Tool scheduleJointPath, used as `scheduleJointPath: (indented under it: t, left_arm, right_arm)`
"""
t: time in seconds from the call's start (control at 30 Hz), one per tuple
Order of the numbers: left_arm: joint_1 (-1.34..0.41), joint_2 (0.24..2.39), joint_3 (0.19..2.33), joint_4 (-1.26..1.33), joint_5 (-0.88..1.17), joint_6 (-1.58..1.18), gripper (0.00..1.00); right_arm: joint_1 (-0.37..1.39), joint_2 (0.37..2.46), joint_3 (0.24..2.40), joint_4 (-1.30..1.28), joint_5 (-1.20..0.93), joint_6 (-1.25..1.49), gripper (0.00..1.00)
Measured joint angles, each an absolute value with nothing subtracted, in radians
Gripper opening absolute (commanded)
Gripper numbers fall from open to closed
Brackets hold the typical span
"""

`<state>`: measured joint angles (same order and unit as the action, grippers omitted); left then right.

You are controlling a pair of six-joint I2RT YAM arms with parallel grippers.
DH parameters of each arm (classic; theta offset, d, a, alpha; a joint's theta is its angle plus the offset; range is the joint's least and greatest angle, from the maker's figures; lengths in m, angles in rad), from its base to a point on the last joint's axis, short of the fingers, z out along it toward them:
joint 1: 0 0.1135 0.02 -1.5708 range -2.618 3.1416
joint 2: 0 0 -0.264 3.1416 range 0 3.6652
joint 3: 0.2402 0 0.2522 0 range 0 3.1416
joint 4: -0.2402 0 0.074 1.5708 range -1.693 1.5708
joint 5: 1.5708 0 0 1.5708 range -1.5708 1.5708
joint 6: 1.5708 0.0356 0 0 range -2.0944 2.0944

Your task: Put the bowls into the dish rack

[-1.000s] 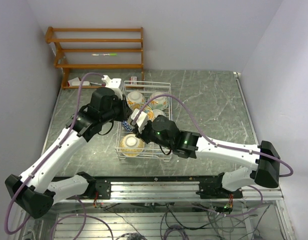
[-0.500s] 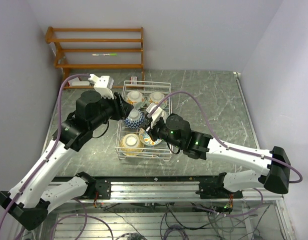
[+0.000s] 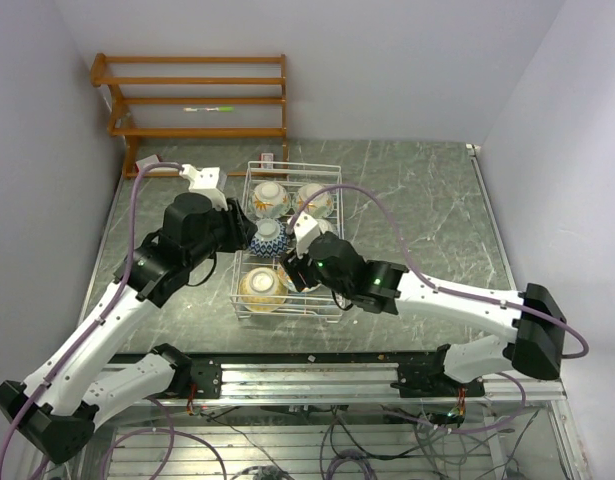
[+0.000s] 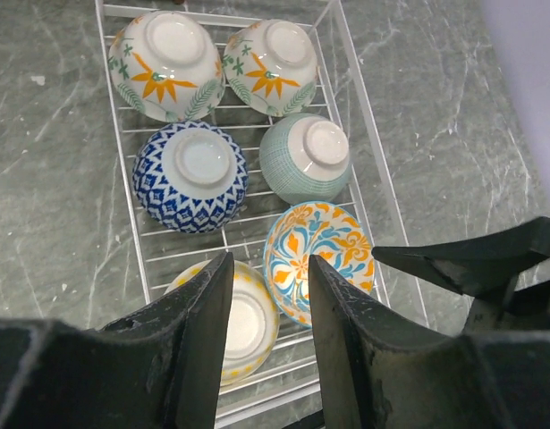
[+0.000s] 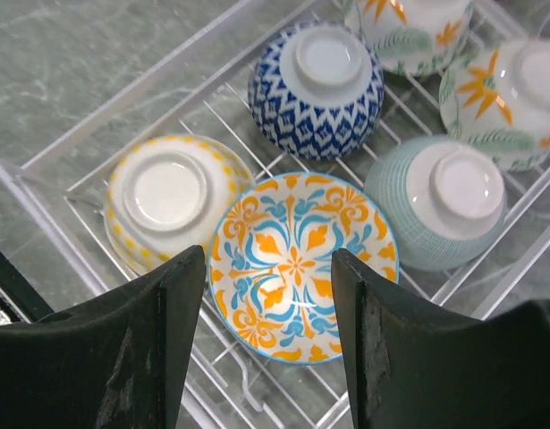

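Overhead, a dark green-grey marbled surface (image 3: 417, 200) fills a small room with pale, plain walls, and a wooden shelf (image 3: 197, 100) stands against the far wall on the left. A white wire dish rack (image 3: 292, 165) sits on the surface a little left of the middle, and all six bowls lie inside it in two columns. In the far row are two white bowls painted with orange flowers and green leaves, one on the left (image 4: 165, 64) and one on the right (image 4: 272, 55), both upside down. In the middle row, a blue-and-white patterned bowl (image 4: 190, 175) is on the left and a pale teal bowl (image 4: 316, 157) is on the right, also upside down. In the near row, a white bowl with a yellow dotted rim (image 5: 172, 198) rests base up on the left. Beside it on the right, an orange-and-blue floral bowl (image 5: 297, 259) is tilted so that its painted inside shows. The left fingers (image 4: 216, 286) hover above the near row, spread apart and holding nothing. The right fingers (image 5: 187, 286) hang over the floral bowl, likewise parted and empty.
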<state>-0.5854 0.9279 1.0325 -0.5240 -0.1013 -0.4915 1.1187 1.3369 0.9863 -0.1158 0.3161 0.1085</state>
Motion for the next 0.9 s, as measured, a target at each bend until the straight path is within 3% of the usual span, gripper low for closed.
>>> scheduleJointPath:
  t: [0.1,0.37,0.9]
  left_arm:
    - [-0.585,0.901,1.010,-0.530,-0.127,-0.497,0.50]
    - [-0.585,0.857,0.990,-0.565,-0.157,-0.497,0.52]
    - [-0.585,0.792,0.965,-0.589,-0.154,-0.496,0.52]
  right_arm:
    - [1.119,1.394,1.021,-0.174,0.355,0.180,0.60]
    - [1.118,1.501,1.110,-0.249,0.455,0.417,0.75]
    - [1.118,1.803,1.333,-0.416,0.562,0.703,0.67]
